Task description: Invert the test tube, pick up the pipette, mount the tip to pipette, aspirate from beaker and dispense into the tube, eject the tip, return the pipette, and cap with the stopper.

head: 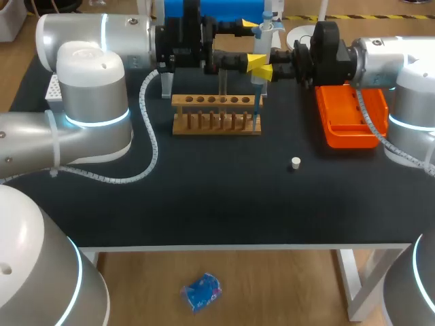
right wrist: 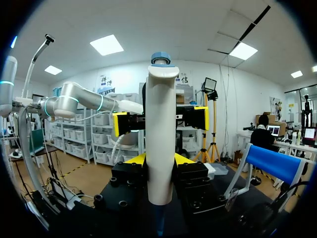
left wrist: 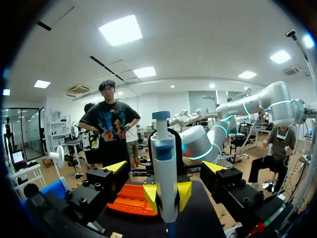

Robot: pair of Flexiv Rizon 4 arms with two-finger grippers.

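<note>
The white pipette (head: pixel 262 37) with a blue top hangs upright above the right end of the wooden rack (head: pixel 216 123), a blue tip (head: pixel 255 117) on its lower end. My right gripper (head: pixel 264 68) is shut on the pipette (right wrist: pixel 160 144) body. My left gripper (left wrist: pixel 165 167) stands open, one yellow finger on each side of the pipette (left wrist: pixel 164 173) without touching it. A clear test tube (head: pixel 223 85) stands upright in the rack. The small white stopper (head: pixel 295 162) lies on the black mat to the right of the middle.
An orange tray (head: pixel 340 132) sits at the right beside my right arm. A blue object and a white round disc (head: pixel 300 34) are at the back. A white holder (head: pixel 53 88) is at the far left, behind my left arm.
</note>
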